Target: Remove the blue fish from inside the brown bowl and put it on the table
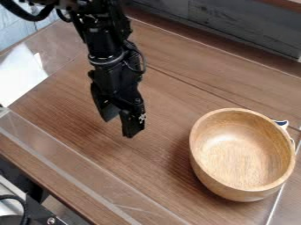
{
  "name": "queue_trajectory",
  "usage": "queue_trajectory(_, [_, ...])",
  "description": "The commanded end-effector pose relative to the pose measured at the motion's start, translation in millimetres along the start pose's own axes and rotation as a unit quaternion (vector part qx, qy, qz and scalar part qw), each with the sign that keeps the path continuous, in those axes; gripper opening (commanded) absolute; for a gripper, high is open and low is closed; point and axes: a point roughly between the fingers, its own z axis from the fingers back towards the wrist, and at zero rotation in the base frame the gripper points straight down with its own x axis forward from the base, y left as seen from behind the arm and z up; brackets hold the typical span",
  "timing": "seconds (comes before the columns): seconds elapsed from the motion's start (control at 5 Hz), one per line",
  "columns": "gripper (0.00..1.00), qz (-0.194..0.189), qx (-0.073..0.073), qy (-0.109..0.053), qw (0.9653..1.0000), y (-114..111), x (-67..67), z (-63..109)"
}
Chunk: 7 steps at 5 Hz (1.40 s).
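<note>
- The brown bowl [242, 154] stands on the surface [200, 83] at the right, near the front edge. Its inside shows only bare light wood; I see no blue fish in it.
- The blue fish is likely the small piece partly visible just behind the bowl's right rim. The rest of it is hidden behind the bowl, so the view does not allow me to tell for certain.
- The hand [128, 125] hangs to the left of the bowl, well apart from it, and it points down toward the surface.
- Its two dark fingers stand apart, and I can make out nothing between them. The hand appears empty, although its underside is not shown from this angle.
- My judgement on progress: the first part, taking the fish out of the bowl, seems done, because the bowl is empty.
- The second part, putting the fish on the surface, I cannot confirm, since the fish itself is only partly visible.
- If the fish lies on the surface behind the bowl, what is left is only to lift the arm away.
</note>
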Motion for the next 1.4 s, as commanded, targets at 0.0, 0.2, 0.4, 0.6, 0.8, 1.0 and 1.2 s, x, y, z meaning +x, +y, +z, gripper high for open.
queue_trajectory(0.0, [1.00, -0.005, 0.017, -0.029, 0.9994, 4.5, 7.5, 13.6])
queue_trajectory(0.2, [1.00, -0.009, 0.019, -0.032, 0.9993, 5.5, 8.8, 14.4])
queue_trajectory(0.4, [1.00, -0.012, 0.021, -0.033, 0.9991, 6.4, 9.8, 15.0])
queue_trajectory(0.6, [1.00, -0.009, 0.019, -0.035, 0.9992, 5.7, 8.7, 16.3])
queue_trajectory(0.8, [1.00, -0.006, 0.015, -0.035, 0.9992, 4.7, 7.1, 15.7])
queue_trajectory(1.0, [1.00, -0.005, 0.011, -0.035, 0.9993, 3.9, 5.6, 14.9])
queue_trajectory(1.2, [1.00, -0.003, 0.008, -0.035, 0.9994, 3.1, 4.6, 13.9])
